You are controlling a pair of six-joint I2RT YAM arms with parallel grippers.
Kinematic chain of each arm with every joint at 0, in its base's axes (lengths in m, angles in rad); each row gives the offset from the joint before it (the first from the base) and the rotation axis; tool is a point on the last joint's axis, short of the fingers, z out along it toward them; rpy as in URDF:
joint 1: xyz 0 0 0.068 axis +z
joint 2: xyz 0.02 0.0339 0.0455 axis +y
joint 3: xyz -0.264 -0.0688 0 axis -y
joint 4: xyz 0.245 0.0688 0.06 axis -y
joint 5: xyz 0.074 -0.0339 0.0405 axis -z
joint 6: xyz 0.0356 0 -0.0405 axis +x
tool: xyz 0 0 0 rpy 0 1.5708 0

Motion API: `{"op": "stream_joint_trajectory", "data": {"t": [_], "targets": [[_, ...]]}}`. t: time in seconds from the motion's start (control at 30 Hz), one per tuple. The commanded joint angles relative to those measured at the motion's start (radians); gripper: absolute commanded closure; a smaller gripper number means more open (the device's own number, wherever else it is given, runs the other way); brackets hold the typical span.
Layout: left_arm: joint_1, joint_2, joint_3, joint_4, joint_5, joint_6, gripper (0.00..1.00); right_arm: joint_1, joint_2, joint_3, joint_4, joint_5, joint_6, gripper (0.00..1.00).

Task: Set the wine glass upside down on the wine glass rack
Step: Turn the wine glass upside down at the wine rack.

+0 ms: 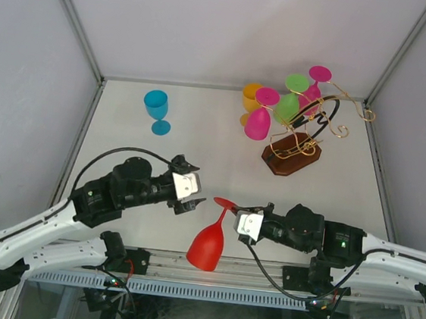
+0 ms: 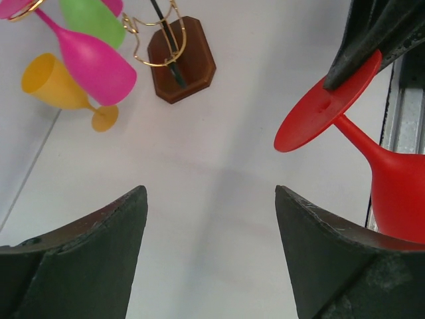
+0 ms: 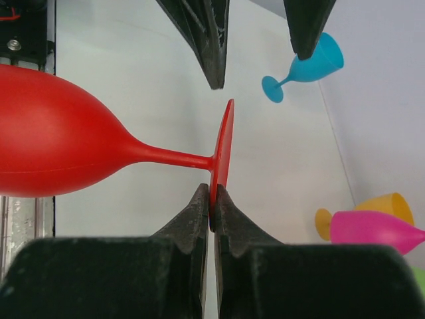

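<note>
At its foot, right jaws pinch the red wine glass (image 1: 206, 246).

the wine glass (image 1: 206, 249) is plain glossy red. the table (image 1: 200, 139) is off-white. a second glass (image 1: 156, 105) is turquoise blue. the wine glass rack (image 1: 293, 160) is gold wire with a black loop on a dark brown base. the glasses by it are two magenta glasses (image 1: 258, 122), a green glass (image 1: 288, 106) and an orange-yellow glass (image 1: 251, 96).
</note>
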Motion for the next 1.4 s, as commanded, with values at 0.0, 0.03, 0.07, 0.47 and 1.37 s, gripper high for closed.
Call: {"op": "stream_joint_trajectory", "data": {"t": [0.0,0.03,0.07,0.47,1.37], "targets": [[-0.043,0.001,0.016,0.064,-0.011,0.075,0.20,0.009,-0.014,0.042,-0.006,-0.035,0.042,1.00],[-0.054,-0.006,0.008,0.073,-0.022,0.081,0.20,0.009,-0.018,0.042,-0.011,-0.042,0.042,1.00],[-0.063,-0.016,0.001,0.081,-0.031,0.088,0.21,0.009,-0.023,0.044,-0.018,-0.051,0.042,1.00],[-0.167,-0.091,-0.055,0.115,-0.077,0.166,0.22,0.009,-0.021,0.072,-0.074,-0.084,0.006,1.00],[-0.314,-0.009,-0.058,0.099,-0.129,0.278,0.40,0.007,0.036,0.111,-0.070,-0.076,-0.140,1.00]]}}
